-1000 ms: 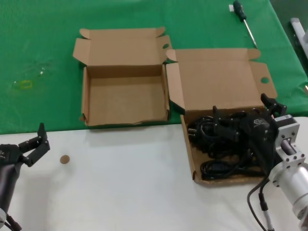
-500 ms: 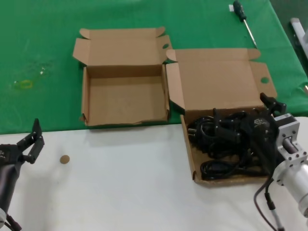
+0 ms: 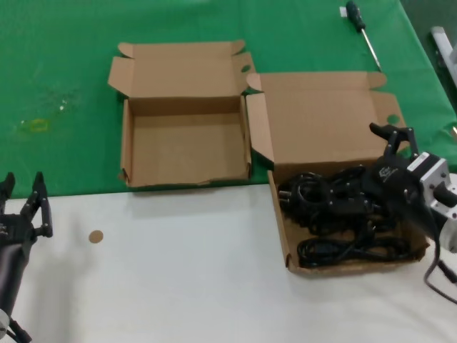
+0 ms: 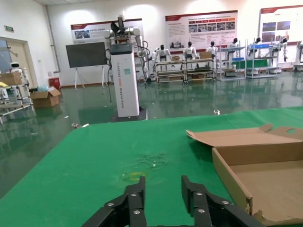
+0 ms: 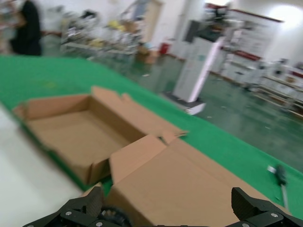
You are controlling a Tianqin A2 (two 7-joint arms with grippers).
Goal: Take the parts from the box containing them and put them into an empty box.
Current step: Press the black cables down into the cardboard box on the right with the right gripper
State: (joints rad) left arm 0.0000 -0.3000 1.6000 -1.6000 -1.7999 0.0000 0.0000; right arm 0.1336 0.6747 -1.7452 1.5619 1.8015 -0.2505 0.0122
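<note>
Transfer not yet begun: all cords lie in the source box.

The power cords (image 3: 341, 214) fill the larger box (image 3: 282, 221); the smaller box (image 3: 187, 146), just beside its lid flap, holds nothing, so every bundle remains to be moved, as far as can be judged. The right gripper (image 3: 360, 189) hangs over the cords at the larger box's far side, fingers spread wide, gripping nothing. The left gripper (image 3: 21, 207) waits well apart from that box, fingers narrowly parted and empty.
</note>
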